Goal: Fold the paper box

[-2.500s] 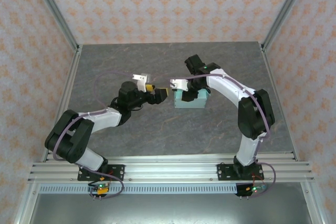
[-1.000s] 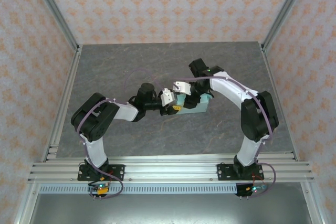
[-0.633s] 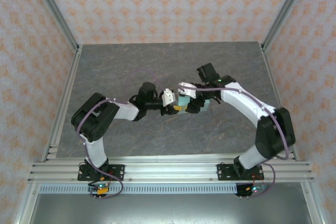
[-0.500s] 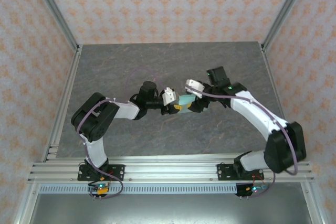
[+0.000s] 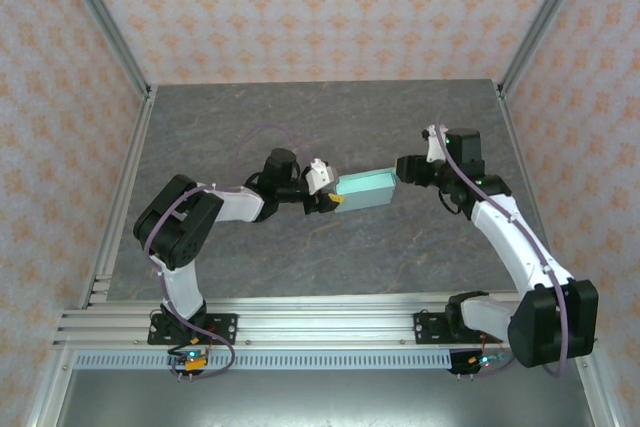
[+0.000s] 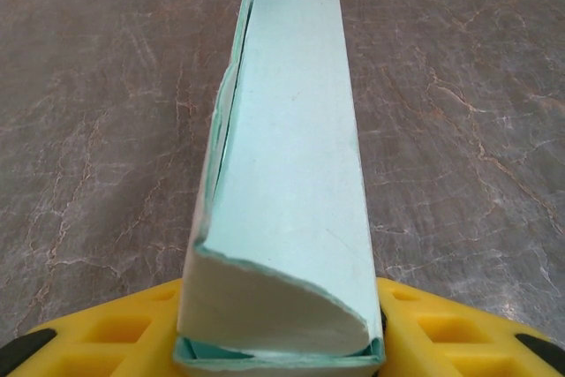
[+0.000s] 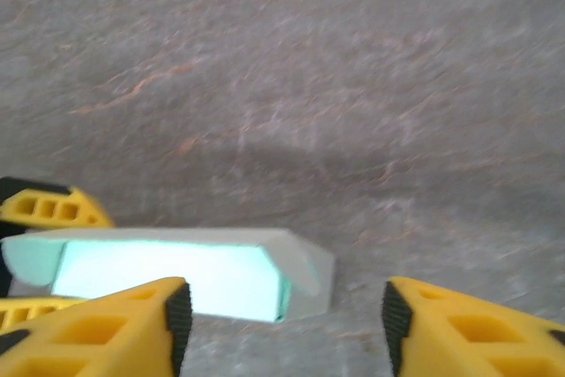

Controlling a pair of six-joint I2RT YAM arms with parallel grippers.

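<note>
At mid-tabletop (image 5: pixel 300 127) the paper box (image 5: pixel 366 188) stretches left to right. Its left end sits between the fingers of the left end effector (image 5: pixel 328 196), and the right end effector (image 5: pixel 405 169) is just beside its right end.

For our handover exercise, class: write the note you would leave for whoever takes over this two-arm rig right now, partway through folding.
Left gripper: jaws shut on one end of the box.
Right gripper: jaws open, just off the box's other end, not touching.
Done: the card is folded into a long narrow box.
Left: the end flap by the right gripper is open and probably needs tucking in.
</note>
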